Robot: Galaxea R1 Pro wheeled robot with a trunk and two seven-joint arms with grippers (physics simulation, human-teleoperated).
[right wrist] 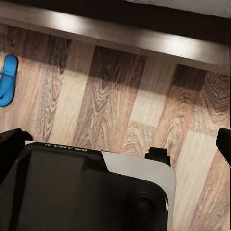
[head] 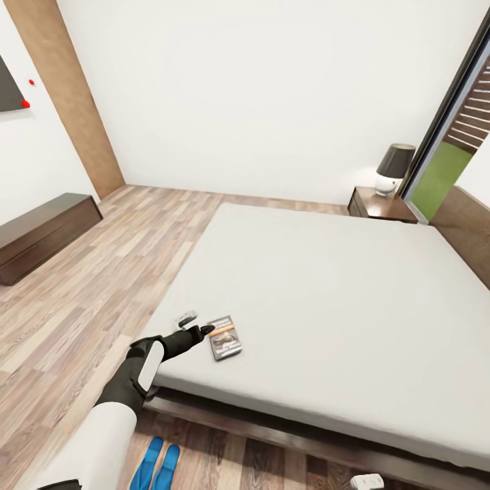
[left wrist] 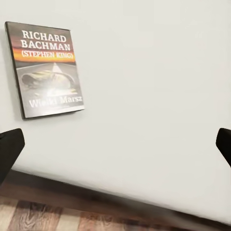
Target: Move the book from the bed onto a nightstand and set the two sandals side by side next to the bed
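One step was underway: the left gripper [head: 197,325], fingers spread and empty, hovered at the book's [head: 224,337] nine o'clock; next, straddle and pinch it.

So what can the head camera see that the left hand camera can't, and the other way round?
Only the head view has the nightstand with its lamp, the long dark cabinet, the blue sandals on the floor, and the left gripper reaching beside the book. Only the left wrist view lets you read the book's cover, "Richard Bachman". Both share the book, the pale bed and the wood floor.
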